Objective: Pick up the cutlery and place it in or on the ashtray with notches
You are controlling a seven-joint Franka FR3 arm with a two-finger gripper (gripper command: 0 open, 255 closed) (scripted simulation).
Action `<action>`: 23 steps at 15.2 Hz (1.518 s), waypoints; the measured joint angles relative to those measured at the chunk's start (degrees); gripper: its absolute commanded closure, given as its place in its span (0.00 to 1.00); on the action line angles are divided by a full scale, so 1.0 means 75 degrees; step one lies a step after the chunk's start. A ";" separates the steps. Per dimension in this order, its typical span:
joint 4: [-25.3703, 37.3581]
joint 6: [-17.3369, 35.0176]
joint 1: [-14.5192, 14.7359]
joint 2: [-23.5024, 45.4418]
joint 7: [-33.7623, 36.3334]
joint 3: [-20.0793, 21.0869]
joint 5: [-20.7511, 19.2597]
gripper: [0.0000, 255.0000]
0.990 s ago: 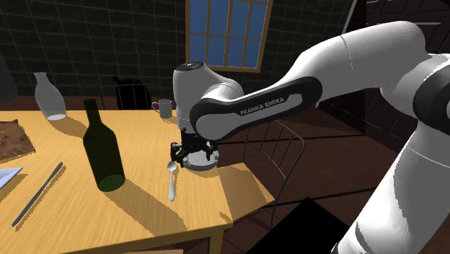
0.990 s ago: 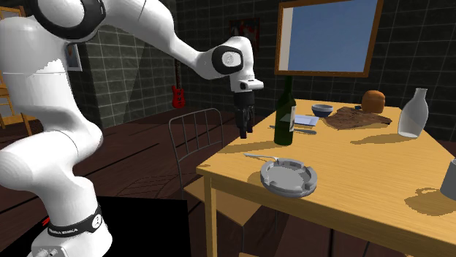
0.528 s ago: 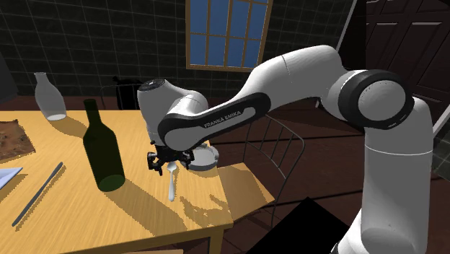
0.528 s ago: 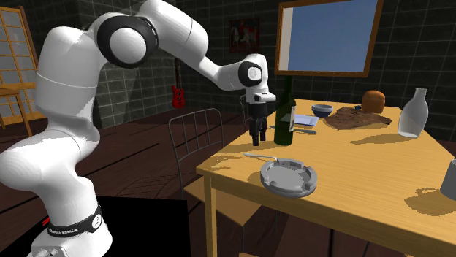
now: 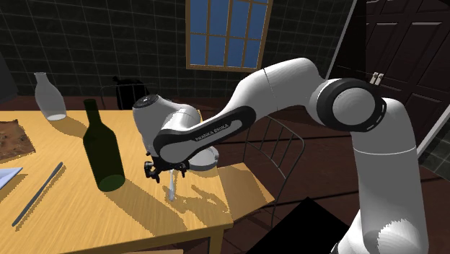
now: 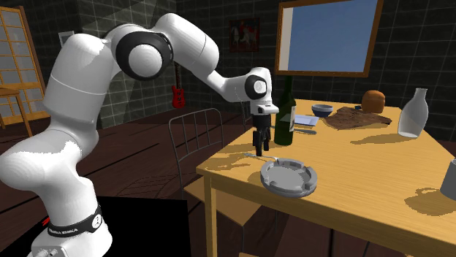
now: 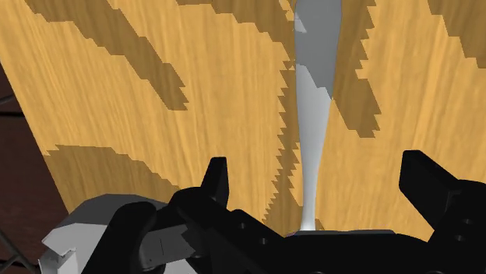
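**Wide-open fingers straddle the spoon at the worktop's corner**

Shoulder view: the black gripper hangs low over a plain grey spoon. The spoon lies flat on the wood-grained worktop, near the corner closest to the stand. The arm half hides the round grey ashtray. A glossy dark green bottle stands further in from that corner.

Second exterior view: here the ashtray shows whole, a shallow ring with notches cut in its rim. It sits just beside one end of the spoon. The gripper points straight down.

Wrist view: the fingers stand wide apart. The spoon runs between them, touching neither; its slender handle broadens away from the gripper. Jagged shadow bands cross the tan grain.
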 measured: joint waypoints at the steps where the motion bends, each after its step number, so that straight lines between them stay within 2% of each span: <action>1: -0.0032 0.0055 -0.0007 0.0026 0.0009 -0.0015 -0.0022 0.00; 8: -0.0032 0.0106 -0.0003 0.0079 0.0020 -0.0036 -0.0054 0.00; 9: -0.0032 0.0106 -0.0003 0.0079 0.0020 -0.0036 -0.0054 1.00; 19: -0.0028 0.0109 -0.0005 0.0072 0.0016 -0.0033 -0.0053 1.00; 23: 0.0039 -0.0095 -0.0037 -0.0084 -0.0069 0.0024 0.0055 1.00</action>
